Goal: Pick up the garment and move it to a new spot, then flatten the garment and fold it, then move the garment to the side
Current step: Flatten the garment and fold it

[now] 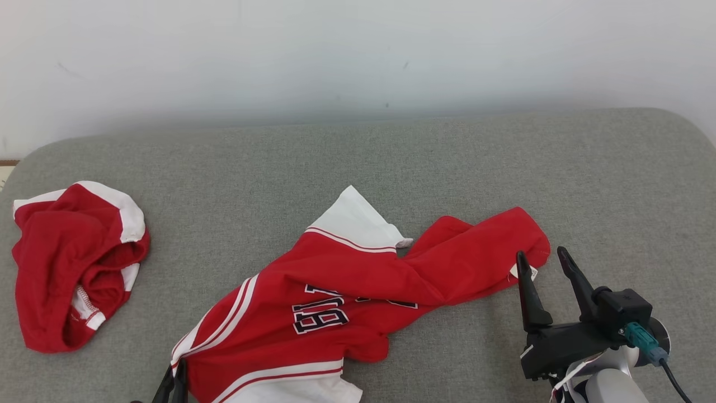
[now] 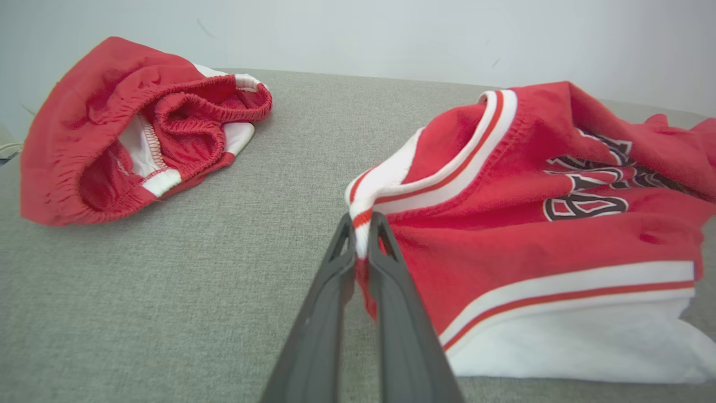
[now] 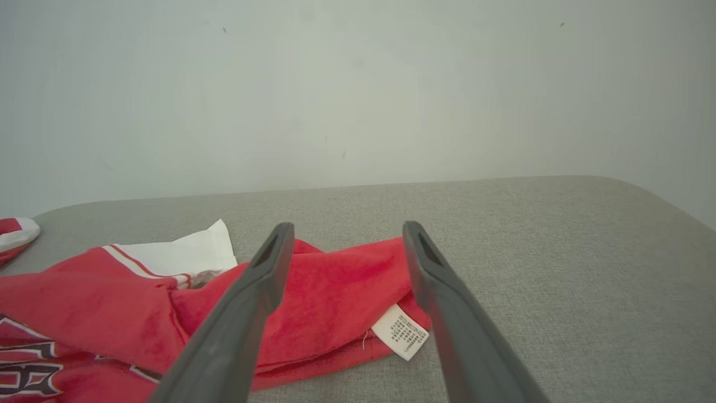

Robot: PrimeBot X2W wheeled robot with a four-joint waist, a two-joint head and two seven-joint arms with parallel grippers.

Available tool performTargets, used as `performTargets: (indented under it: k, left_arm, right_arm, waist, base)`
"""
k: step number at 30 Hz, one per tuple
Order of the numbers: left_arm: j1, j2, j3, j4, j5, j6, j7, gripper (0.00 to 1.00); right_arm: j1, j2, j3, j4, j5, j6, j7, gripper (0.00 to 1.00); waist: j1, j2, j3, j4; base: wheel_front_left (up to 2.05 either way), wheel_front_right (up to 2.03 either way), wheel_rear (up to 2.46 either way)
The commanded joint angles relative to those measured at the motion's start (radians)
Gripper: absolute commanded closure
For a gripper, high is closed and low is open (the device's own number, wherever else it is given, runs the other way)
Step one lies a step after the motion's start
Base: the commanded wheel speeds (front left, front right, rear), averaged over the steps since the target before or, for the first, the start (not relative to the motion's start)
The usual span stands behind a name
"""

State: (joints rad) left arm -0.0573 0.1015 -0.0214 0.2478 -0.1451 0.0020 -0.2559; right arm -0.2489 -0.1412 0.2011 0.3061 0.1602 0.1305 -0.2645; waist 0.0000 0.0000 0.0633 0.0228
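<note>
**Currently: garment (image 1: 335, 291) pinched at one corner, second corner not yet taken**

Location: the red jersey lies crumpled across the lower centre of the head view, on the grey cushion (image 1: 447, 168), with its lettering twisted into a fold.

Left gripper (image 2: 362, 219): jaws nearly closed on the striped trim at the garment's lower-left corner.

Right gripper (image 1: 541, 253): jaws wide apart and holding nothing. It is poised just beside the red end at the right of the frame, where the care label (image 3: 400, 331) shows between its fingers.

Recommended practice: bring the right fingers down over the edge by the label and take a single layer of cloth, not the bunched roll. Lift both corners together so the twist falls out before the garment is set down.

Risk: an uneven lift would probably drag the cloth.

Containers: none to record. A second red garment (image 1: 72, 263) lies loose at the left of the frame, well apart.
</note>
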Motion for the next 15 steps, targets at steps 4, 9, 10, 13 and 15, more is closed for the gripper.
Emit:
performTargets:
  k: [4,9,10,13,15]
  left_arm:
    - [-0.019,-0.001,0.003,0.029,-0.001,0.015,-0.008,0.0]
    - [-0.025,-0.009,0.007,-0.003,-0.001,0.019,-0.009,0.0]
    - [-0.023,-0.011,0.01,-0.013,-0.001,0.019,-0.007,0.0]
    - [-0.016,-0.018,0.017,-0.057,0.003,0.021,-0.008,0.0]
    - [-0.01,-0.024,0.022,-0.088,0.009,0.026,-0.008,0.0]
  right_arm:
    - [-0.005,-0.013,0.008,0.023,0.018,0.0,-0.003,0.0]
    - [-0.009,-0.021,0.001,0.04,0.026,0.0,-0.003,0.0]
    - [-0.009,-0.022,0.001,0.046,0.026,0.0,-0.003,0.0]
    - [-0.011,-0.022,0.005,0.066,0.032,0.0,0.003,0.0]
    - [-0.016,-0.022,0.013,0.087,0.042,0.0,0.016,0.0]
  waist:
    - [0.0,0.0,0.001,0.001]
    - [0.0,0.0,0.003,0.011]
    - [0.0,0.0,0.003,0.014]
    - [0.0,0.0,0.005,0.024]
    - [0.0,0.0,0.005,0.031]
  base:
    - [0.0,0.0,0.0]
    - [0.0,0.0,0.0]
    - [0.0,0.0,0.0]
    - [0.0,0.0,0.0]
    - [0.0,0.0,0.0]
